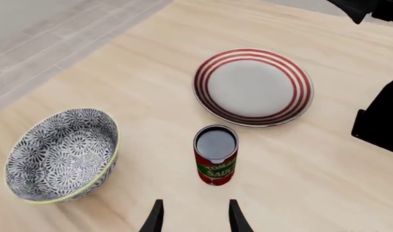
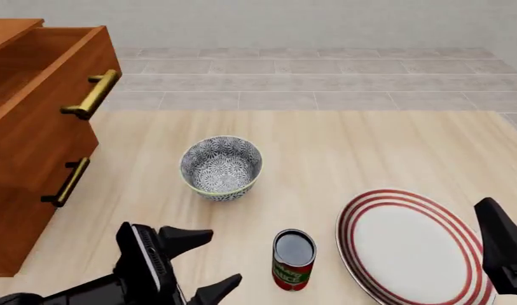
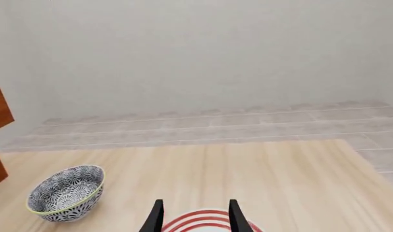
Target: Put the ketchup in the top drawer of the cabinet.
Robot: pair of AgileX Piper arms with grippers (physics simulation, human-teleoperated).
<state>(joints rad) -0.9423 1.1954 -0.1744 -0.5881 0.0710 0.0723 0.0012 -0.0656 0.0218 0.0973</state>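
Note:
The ketchup (image 2: 293,260), a small can with a red label and dark top, stands upright on the table near the front edge. It also shows in the left wrist view (image 1: 215,155). My left gripper (image 2: 209,263) is open and empty, just left of the can and apart from it; in the left wrist view the left gripper (image 1: 195,218) points at the can. The cabinet (image 2: 12,222) stands at the far left. Its top drawer (image 2: 37,70) is pulled open, brass handle (image 2: 92,94) on its front. My right gripper (image 3: 195,217) is open and empty above the plate.
A grey patterned bowl (image 2: 222,166) sits mid-table, behind and left of the can. A red-striped white plate (image 2: 409,245) lies right of the can. The right arm (image 2: 502,249) shows at the right edge. The lower drawer handle (image 2: 67,182) is below the open drawer.

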